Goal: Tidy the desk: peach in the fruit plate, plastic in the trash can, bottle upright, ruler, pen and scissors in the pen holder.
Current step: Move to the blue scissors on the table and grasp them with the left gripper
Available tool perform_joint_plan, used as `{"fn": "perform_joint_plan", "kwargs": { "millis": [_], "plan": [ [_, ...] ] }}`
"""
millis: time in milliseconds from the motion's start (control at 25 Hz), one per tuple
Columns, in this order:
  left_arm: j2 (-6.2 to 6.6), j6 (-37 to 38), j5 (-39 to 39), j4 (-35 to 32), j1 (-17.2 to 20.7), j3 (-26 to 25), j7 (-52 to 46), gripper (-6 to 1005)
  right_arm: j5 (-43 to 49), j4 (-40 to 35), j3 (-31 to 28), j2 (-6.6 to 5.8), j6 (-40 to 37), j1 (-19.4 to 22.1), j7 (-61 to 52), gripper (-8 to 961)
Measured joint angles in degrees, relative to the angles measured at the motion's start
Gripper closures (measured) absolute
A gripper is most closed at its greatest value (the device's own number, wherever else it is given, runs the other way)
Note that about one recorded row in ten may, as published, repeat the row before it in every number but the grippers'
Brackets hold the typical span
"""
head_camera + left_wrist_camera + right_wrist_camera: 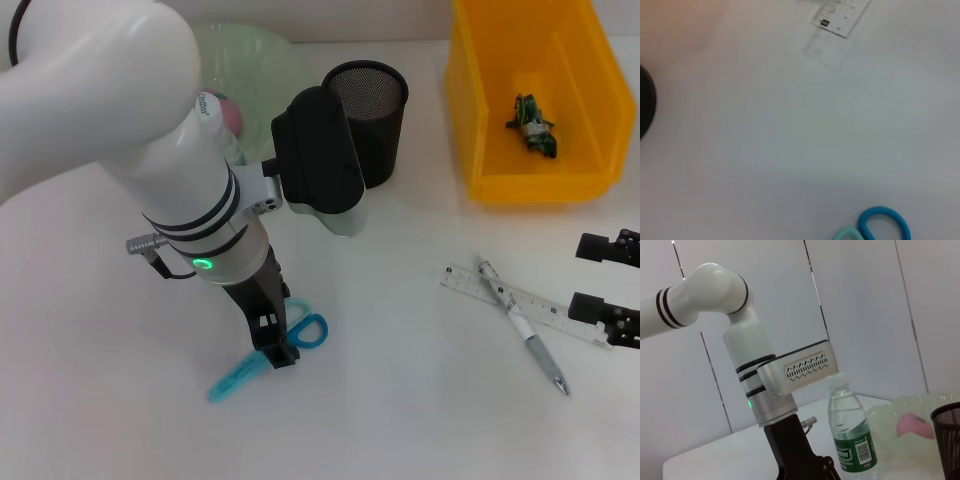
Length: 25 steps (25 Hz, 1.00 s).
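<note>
Blue and teal scissors [262, 357] lie flat on the white desk, and my left gripper [275, 348] is down on their middle; their handles [879, 227] show in the left wrist view. The clear ruler [522, 303] and the pen [526, 331] lie crossed at the right, beside my open right gripper [610, 282]. The black mesh pen holder [372, 118] stands at the back. A pink peach [233, 115] sits in the pale green fruit plate [262, 60]. The bottle [850, 440] stands upright. A green plastic scrap [535, 126] lies in the yellow trash can [480, 120].
My left arm's white forearm [150, 170] covers much of the desk's left side and hides most of the bottle in the head view. The ruler's end [840, 15] and the pen holder's edge [645, 102] show in the left wrist view.
</note>
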<state>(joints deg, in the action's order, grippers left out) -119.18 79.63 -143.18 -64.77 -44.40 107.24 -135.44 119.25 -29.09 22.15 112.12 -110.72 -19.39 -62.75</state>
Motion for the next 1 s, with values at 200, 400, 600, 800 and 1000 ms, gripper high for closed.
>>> {"fn": "perform_joint_plan", "kwargs": {
  "millis": [200,400,600,800,1000],
  "plan": [
    [0.00,-0.1,0.0,0.0,0.0,0.0,0.0,243,0.0,0.0,0.0,0.11,0.4,0.0,0.0,188],
    [0.00,-0.1,0.0,0.0,0.0,0.0,-0.1,244,0.0,0.1,0.0,0.12,0.7,0.0,0.0,187],
    [0.00,-0.1,0.0,0.0,0.0,0.0,-0.6,244,0.0,0.1,0.0,0.18,1.4,0.0,0.0,187],
    [0.00,0.1,0.1,0.1,0.0,0.1,-1.3,245,0.1,0.1,0.1,0.20,1.9,-0.1,0.0,187],
    [0.00,0.3,0.2,0.0,0.2,0.1,-1.3,353,0.1,0.2,0.0,0.21,2.1,-0.1,0.0,187]
  ]
}}
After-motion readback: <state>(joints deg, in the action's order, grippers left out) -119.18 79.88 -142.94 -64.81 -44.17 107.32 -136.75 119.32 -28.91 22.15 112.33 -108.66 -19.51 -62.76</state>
